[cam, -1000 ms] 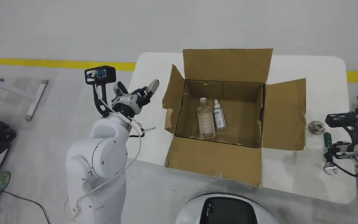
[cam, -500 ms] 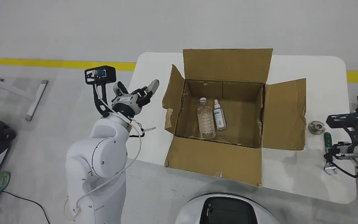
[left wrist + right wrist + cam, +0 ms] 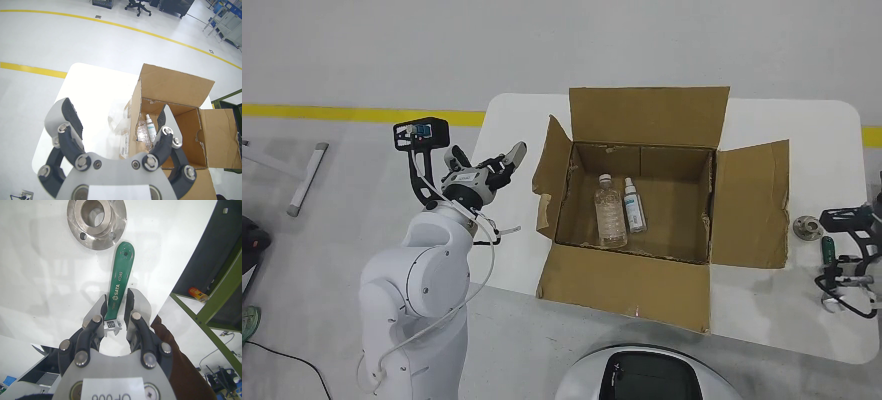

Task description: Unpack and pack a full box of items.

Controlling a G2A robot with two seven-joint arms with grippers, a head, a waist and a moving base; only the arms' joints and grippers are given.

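Green-handled, a wrench is being straddled by the right gripper at the near right edge of the white table. The fingers are being held apart: one pad is being pressed against the handle's side, while a narrow gap is being left at the other. The wrench is lying flat on the table, and its metal head is being seen between the finger bases. Just beyond the handle's tip, a steel flange is resting on the table, apart from the wrench.

Compared with a second ago, the right arm is being seen slightly closer to the box; the wrench and flange are being seen in the same places.

Farther in, at the table's middle, a cardboard box is being kept open with its flaps spread. A clear bottle and a small spray bottle are lying side by side on its floor, unmoved.

Off the table's left edge, the left gripper is being held in the air with its fingers spread wide and nothing between them, unchanged.
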